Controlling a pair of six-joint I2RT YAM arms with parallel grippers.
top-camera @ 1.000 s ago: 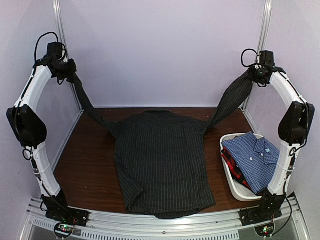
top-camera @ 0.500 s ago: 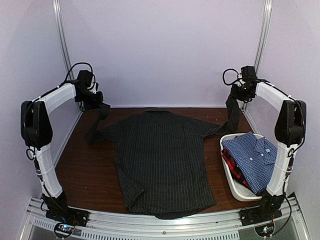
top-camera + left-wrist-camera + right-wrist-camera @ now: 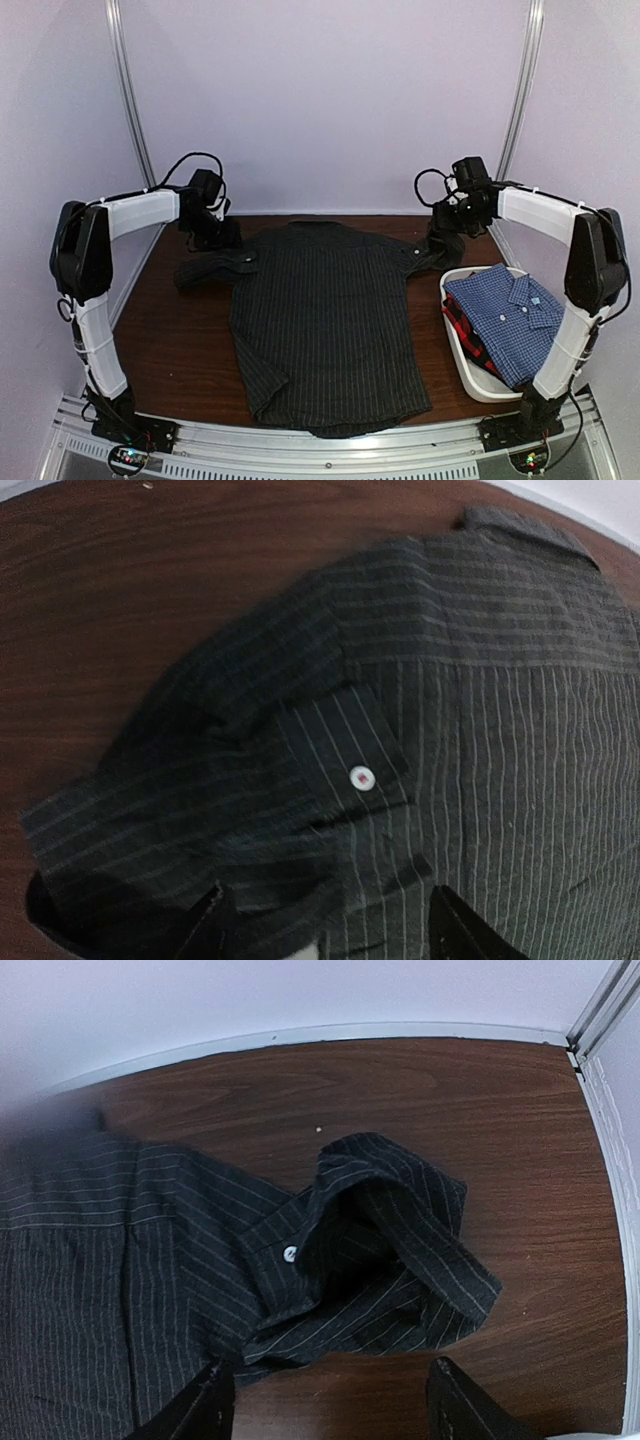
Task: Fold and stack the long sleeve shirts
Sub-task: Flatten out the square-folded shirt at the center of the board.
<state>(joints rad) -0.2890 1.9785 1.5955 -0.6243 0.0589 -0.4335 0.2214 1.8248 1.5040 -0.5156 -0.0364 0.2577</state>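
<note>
The left gripper [image 3: 220,238] and right gripper [image 3: 441,233] hover wide open and empty over the crumpled sleeves [image 3: 205,268] of the black shirt [image 3: 325,320] on the desk [image 3: 170,345].

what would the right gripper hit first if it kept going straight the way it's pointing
Most likely the bunched sleeve of the black striped shirt, lying ahead of the right gripper between its open fingers; depth is unclear.

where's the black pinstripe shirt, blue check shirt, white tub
black pinstripe shirt [image 3: 325,320], top external view, middle of its body
blue check shirt [image 3: 505,315], top external view, its folded front
white tub [image 3: 478,386], top external view, near rim
</note>
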